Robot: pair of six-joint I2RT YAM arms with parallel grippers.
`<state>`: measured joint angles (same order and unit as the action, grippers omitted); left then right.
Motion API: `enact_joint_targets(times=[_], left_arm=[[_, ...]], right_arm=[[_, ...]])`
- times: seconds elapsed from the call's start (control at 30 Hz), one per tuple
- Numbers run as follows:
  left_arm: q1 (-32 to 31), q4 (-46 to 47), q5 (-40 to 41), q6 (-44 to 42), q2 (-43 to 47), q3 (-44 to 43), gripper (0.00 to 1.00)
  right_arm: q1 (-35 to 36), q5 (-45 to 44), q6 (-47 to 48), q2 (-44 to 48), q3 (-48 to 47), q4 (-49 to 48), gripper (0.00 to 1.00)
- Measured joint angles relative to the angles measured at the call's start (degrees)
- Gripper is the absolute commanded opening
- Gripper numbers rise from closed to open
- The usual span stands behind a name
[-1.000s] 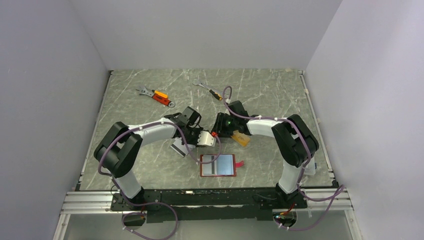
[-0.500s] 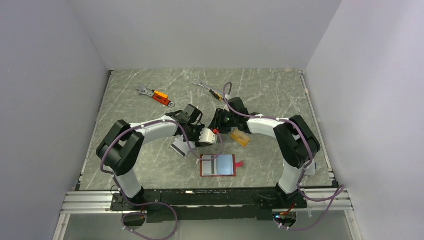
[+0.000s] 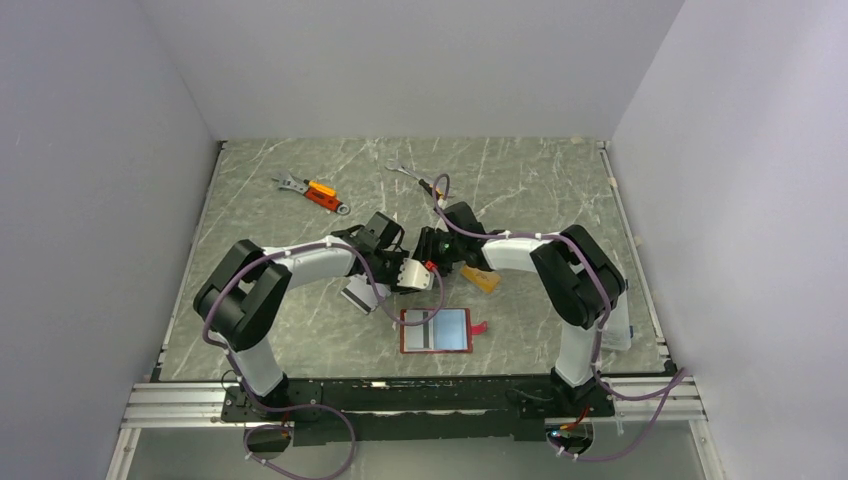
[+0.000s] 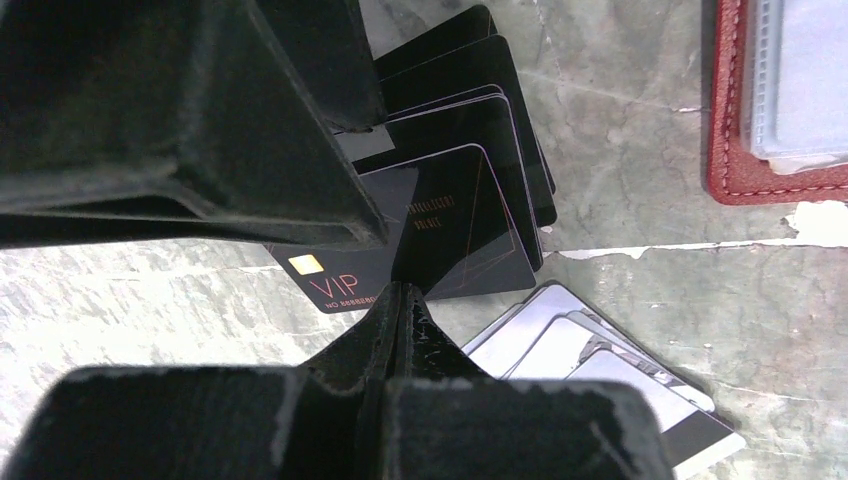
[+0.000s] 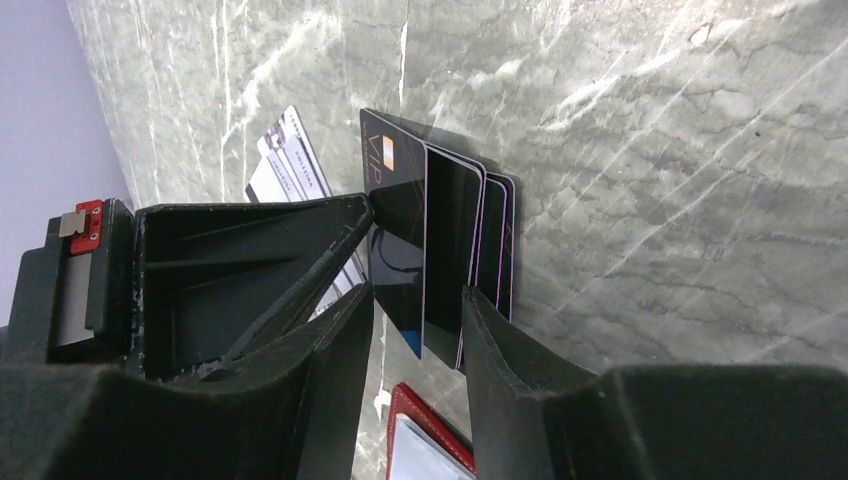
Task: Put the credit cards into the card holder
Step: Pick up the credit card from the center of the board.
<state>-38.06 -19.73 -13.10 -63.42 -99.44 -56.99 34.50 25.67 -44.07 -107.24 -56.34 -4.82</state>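
Observation:
Several black credit cards (image 4: 470,190) lie fanned on the table, the top one (image 4: 335,280) marked VIP. Silver-grey cards (image 4: 590,360) lie fanned beside them. An orange-gold card (image 3: 482,278) rests to the right. The red card holder (image 3: 436,331) lies open flat, showing pale pockets. My left gripper (image 4: 400,300) is shut, its tip at the VIP card's edge. My right gripper (image 5: 415,320) is open, its fingers (image 5: 495,330) straddling the ends of the black cards (image 5: 445,250). In the top view both grippers (image 3: 418,272) (image 3: 436,258) meet over the black cards and hide them.
A wrench with a red-orange handle and a tool with a black-and-yellow handle (image 3: 312,190) (image 3: 420,180) lie near the back of the table. The holder's red snap tab (image 3: 480,327) sticks out to its right. Grey walls close in the left, right and back sides.
My right gripper has moved left toward the left gripper and now sits over the black cards. The left arm has hardly shifted; the cards and holder lie as before.

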Motion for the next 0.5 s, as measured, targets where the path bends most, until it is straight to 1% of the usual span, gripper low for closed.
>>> enact_joint_targets(times=[0.23,0.5], left_arm=[[0.0,1.8,0.1,-0.2,0.8,1.5,0.0],[0.1,1.7,0.0,-0.2,0.8,1.5,0.0]], right_arm=[[0.2,0.2,-0.1,-0.5,-0.3,-0.1,0.4],[0.2,0.2,-0.1,-1.0,-0.9,0.2,0.36]])
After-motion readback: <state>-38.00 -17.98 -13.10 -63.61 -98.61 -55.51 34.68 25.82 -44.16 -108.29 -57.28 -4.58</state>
